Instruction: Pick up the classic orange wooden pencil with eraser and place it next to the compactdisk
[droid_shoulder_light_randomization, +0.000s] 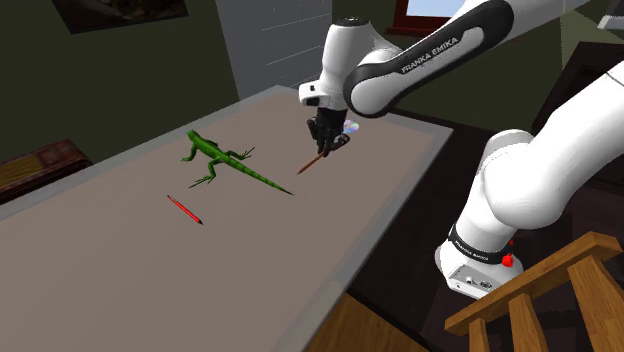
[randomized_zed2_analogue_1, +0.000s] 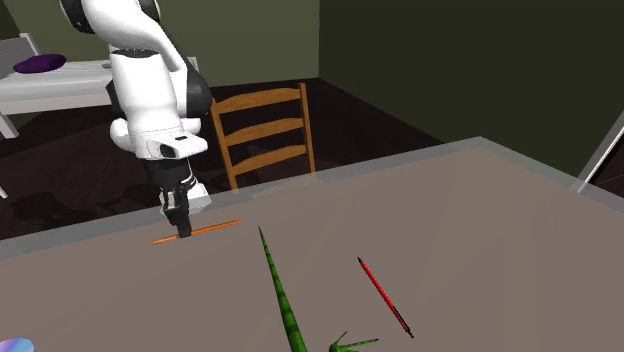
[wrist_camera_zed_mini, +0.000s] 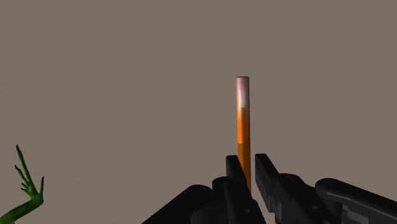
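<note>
In the shoulder view, the white arm (droid_shoulder_light_randomization: 420, 60) is seen reaching over the grey-brown desk (droid_shoulder_light_randomization: 120, 270). Its black fingers (droid_shoulder_light_randomization: 322, 150) are pinched on an orange pencil (droid_shoulder_light_randomization: 309, 164), which is held at a slant with its lower end towards that view's left. Whether the pencil touches the desk cannot be told. A pale, bluish sliver, taken to be the compact disc (droid_shoulder_light_randomization: 351, 127), is seen just behind the fingers. A green lizard (droid_shoulder_light_randomization: 222, 160) and a red pen (droid_shoulder_light_randomization: 184, 209) lie on the desk, further towards that view's left.

In the second exterior view, the fingers (randomized_zed2_analogue_1: 184, 230) are closed around the middle of the pencil (randomized_zed2_analogue_1: 215, 228), near the desk (randomized_zed2_analogue_1: 480, 220) edge, in front of a wooden chair (randomized_zed2_analogue_1: 262, 135). The lizard's tail (randomized_zed2_analogue_1: 281, 298) and the red pen (randomized_zed2_analogue_1: 385, 296) are shown nearer the camera. The compact disc (randomized_zed2_analogue_1: 12, 346) is cut off at the lower left corner.

In the wrist view, the pencil (wrist_camera_zed_mini: 243, 130) is clasped between the fingers (wrist_camera_zed_mini: 249, 173), its pink eraser end pointing away from them. A foot of the lizard (wrist_camera_zed_mini: 27, 186) is shown well to one side.
</note>
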